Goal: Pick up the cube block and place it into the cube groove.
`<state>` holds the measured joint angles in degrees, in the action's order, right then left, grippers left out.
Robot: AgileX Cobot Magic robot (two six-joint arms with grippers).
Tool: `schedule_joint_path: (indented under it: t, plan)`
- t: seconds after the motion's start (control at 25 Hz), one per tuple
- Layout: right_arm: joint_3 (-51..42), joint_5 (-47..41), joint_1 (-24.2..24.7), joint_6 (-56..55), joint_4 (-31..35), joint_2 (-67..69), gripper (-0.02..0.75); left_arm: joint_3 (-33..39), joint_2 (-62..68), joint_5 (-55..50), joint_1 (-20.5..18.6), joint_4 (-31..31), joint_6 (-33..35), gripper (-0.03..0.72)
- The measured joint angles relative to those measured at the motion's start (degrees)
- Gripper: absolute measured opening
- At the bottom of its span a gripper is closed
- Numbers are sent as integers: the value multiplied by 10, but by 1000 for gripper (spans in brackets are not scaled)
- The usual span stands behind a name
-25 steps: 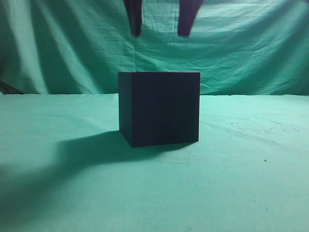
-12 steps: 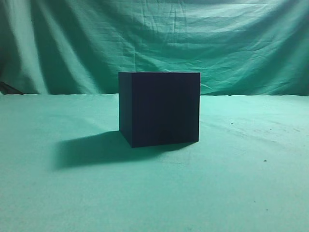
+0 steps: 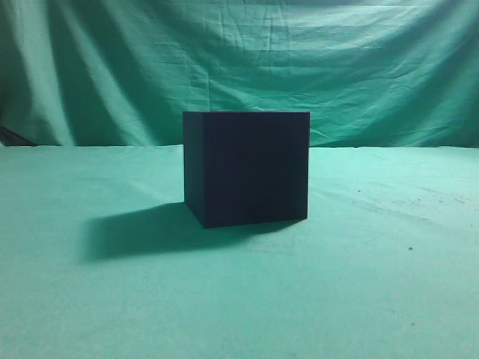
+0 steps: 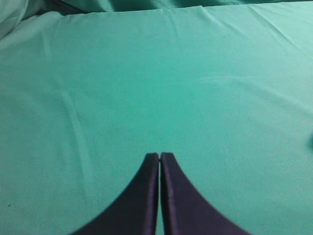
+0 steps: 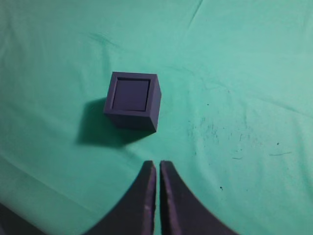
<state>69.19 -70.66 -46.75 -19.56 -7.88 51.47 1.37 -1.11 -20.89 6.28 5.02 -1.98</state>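
The cube groove (image 3: 247, 168), a large near-black box, stands on the green cloth in the middle of the exterior view. In the right wrist view I see it from above (image 5: 133, 119). Inside its rim sits a lighter purple square face, the top of the cube block (image 5: 131, 94). The block is hidden in the exterior view. My right gripper (image 5: 157, 164) is shut and empty, high above the cloth, nearer the camera than the box. My left gripper (image 4: 159, 155) is shut and empty over bare cloth. Neither gripper shows in the exterior view.
Green cloth (image 3: 374, 284) covers the table and hangs as a backdrop (image 3: 359, 67). Dark specks (image 5: 215, 132) mark the cloth to the right of the box. A dark edge (image 5: 10, 220) shows at the lower left of the right wrist view.
One second ago two dark gripper fingers hung spread apart above the box at the top of the exterior view. They have left the view, and the box's shadow is smaller.
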Motion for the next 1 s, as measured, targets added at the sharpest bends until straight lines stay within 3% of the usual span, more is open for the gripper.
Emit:
schedule_joint_path:
  t: [0.28, 0.44, 0.6, 0.84, 1.0]
  plan:
    - [-135, 68, 0, 2, 0, -185, 0, 0, 0, 0, 0, 0, 0, 0]
    - [-159, 56, 0, 4, 0, -255, 0, 0, 0, 0, 0, 0, 0, 0]
    - [-164, 51, 0, 37, -8, -282, 0, 0, 0, 0, 0, 0, 0, 0]
    - [-213, 109, 0, 120, -16, -286, 0, 0, 0, 0, 0, 0, 0, 0]
    - [-272, 194, 44, 144, -20, -315, 0, 0, 0, 0, 0, 0, 0, 0]
